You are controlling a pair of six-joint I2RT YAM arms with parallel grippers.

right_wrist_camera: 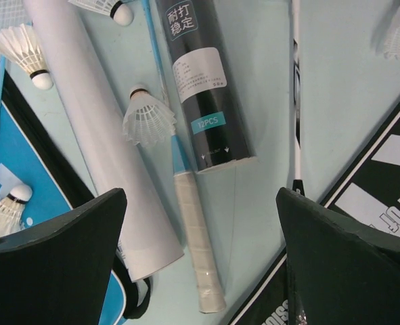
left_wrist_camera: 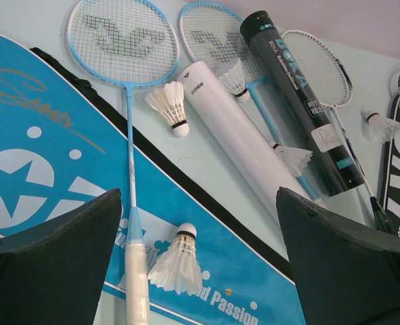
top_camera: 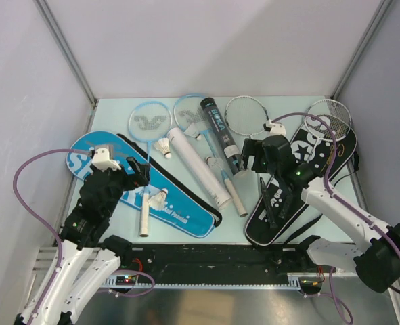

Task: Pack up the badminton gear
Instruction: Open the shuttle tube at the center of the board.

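Two light-blue rackets (top_camera: 147,122), two silver rackets (top_camera: 247,115), a white tube (top_camera: 200,166), a black tube (top_camera: 220,135), a blue cover (top_camera: 179,213), a black cover (top_camera: 275,206) and at least five shuttlecocks (top_camera: 162,145) all lie loose on the table (top_camera: 115,114) in the top view. We therefore judge the packing not yet begun, with every piece left to stow: we see nothing inside a cover, and we cannot tell whether either tube holds anything. One light-blue racket rests its handle across the blue cover at the left, the other runs between the two tubes in the middle, and the silver pair lie to the right, near the black cover. Through the left wrist camera the left fingers (left_wrist_camera: 57,264) stand wide apart and empty. Below the gap between them one shuttlecock lies on the blue cover, just beside the white grip of the first light-blue racket, and neither finger touches it. Through the right wrist camera the right fingers (right_wrist_camera: 348,264) are likewise spread wide with nothing held. The second light-blue racket's grip lies in the gap between them, with the black tube's end just beyond it. The white tube's end is close by the finger on that view's left, and a silver shaft runs toward the other.
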